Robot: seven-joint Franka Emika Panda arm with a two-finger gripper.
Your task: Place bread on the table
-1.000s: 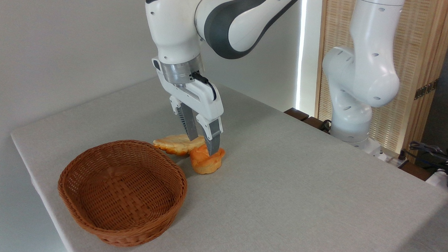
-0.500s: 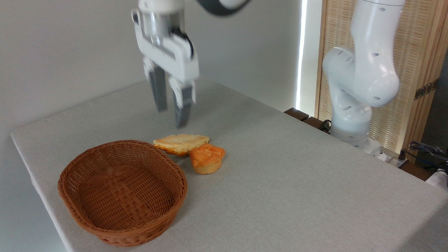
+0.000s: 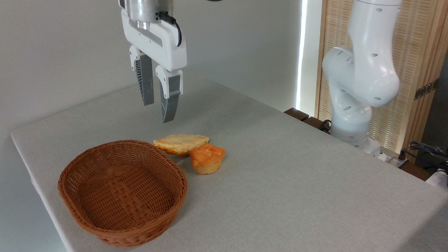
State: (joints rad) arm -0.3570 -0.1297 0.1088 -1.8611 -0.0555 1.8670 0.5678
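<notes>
Grey fabric-topped rectangular table [image 3: 281, 187] against a pale wall; slatted wooden screen [image 3: 427, 54] at 2 o'clock. Small round orange-golden bun [image 3: 207, 158] rests on the cloth, touching a flat pale scalloped pastry [image 3: 180, 143] at its 10 o'clock. Brown woven wicker basket [image 3: 123, 191] nearby. White two-finger gripper [image 3: 159, 110] hangs above, fingers fully parted, holding nothing.

Pastry [image 3: 181, 143] and basket [image 3: 122, 191] crowd bread's [image 3: 207, 158] left
</notes>
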